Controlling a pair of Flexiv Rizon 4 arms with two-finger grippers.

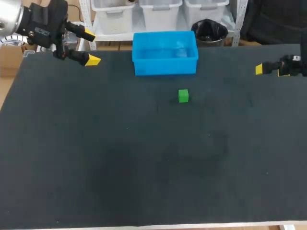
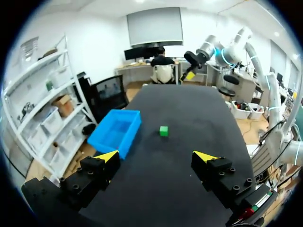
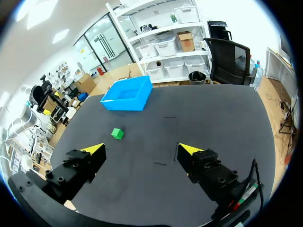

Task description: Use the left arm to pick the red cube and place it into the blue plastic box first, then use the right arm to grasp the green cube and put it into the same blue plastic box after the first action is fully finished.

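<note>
Left fingers point(image 2: 108, 157) and right fingers point(image 3: 93, 150) spread wide, empty — green cube point(image 1: 183, 96) near blue box point(image 1: 165, 67)

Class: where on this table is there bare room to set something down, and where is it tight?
Bare: the whole near half of the table, from the green cube to the robot's edge; also the stretches between the blue plastic box and the left gripper, and between cube and right gripper. Tightest: the gap between cube and box.

The head camera looks down from behind the near edge of the table point(image 1: 96, 167); the wrist cameras sit above it on the grippers, looking across it. All three share the blue box point(image 1: 165, 67).
</note>
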